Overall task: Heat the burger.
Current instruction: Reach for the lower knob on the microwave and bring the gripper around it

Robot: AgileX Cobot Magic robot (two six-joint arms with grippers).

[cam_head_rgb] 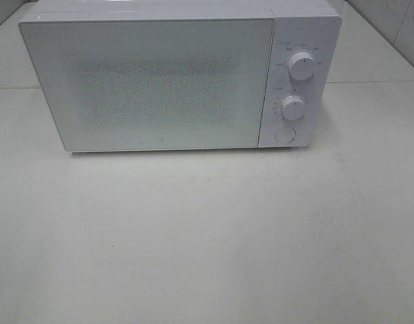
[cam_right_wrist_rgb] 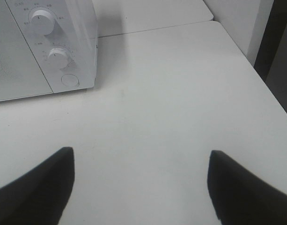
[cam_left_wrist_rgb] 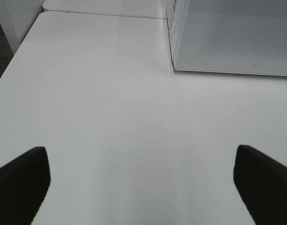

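Burger is not shown in any of the three views, so its direction from either gripper cannot be given. Whether it sits behind the closed door cannot be told, since nothing is made out through the dotted panel.

A wide white table (cam_head_rgb: 207, 256) is seen, and at its far side a white microwave (cam_head_rgb: 159, 20) is stood facing the arms, its door (cam_head_rgb: 152, 84) shut flush. To the right of the door a control strip is carried: an upper knob (cam_head_rgb: 301, 65), a lower knob (cam_head_rgb: 293, 107) and, lowest, a round button (cam_head_rgb: 284, 134).

The left gripper (cam_left_wrist_rgb: 141, 157) is held low over the table, fingers spread wide with nothing between them. The microwave's left front corner is seen ahead of it, off toward the other arm's side. The right gripper (cam_right_wrist_rgb: 141, 157) is likewise spread and empty, with the control strip ahead of it.

The controls lie on the right arm's side, so the right gripper is judged the nearer to button and knobs, and the left the nearer to the door's far edge. The button is probably the door release, though this is not confirmed. A press there would best be given to the right arm. If the burger is already inside, only the knobs would be left to set.
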